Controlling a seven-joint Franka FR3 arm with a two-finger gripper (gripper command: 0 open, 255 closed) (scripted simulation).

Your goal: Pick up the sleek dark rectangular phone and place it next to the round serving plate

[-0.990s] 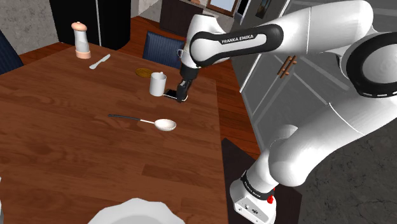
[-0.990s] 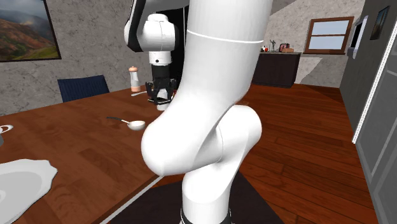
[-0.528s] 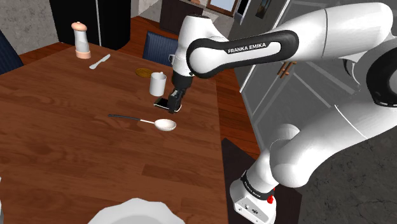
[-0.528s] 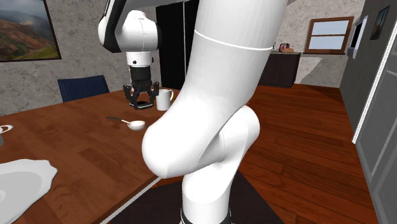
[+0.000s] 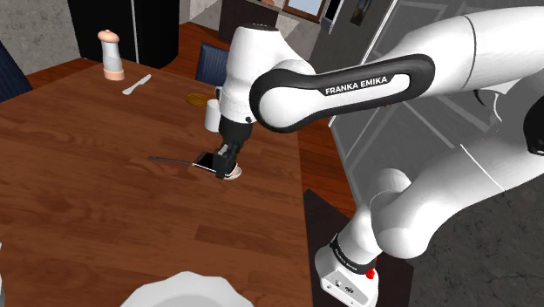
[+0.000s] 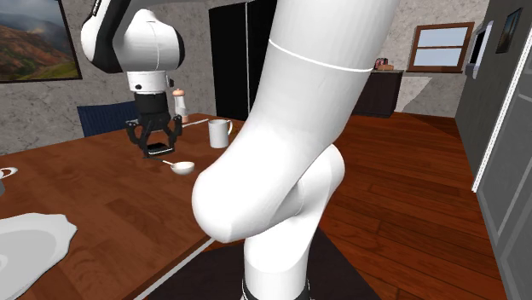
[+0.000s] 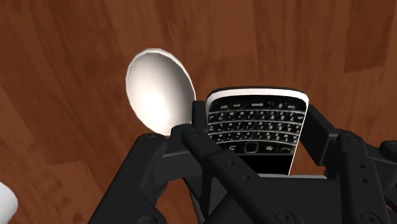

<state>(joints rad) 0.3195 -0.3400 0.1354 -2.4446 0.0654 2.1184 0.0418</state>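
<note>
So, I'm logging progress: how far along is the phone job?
Done: the phone is clasped in the tool, off the table. In hand: it hangs above the spoon. Left: carrying it to the white plate and setting it down alongside.

Dining room: wooden table, plate, chair

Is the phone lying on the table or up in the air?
Up in the air: the tool clasps the phone above the table and spoon.

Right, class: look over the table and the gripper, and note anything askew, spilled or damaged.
Nothing stands out. The phone sits squarely clasped in the gripper near the spoon, the mug stands upright, and nothing is spilled on the table.
</note>
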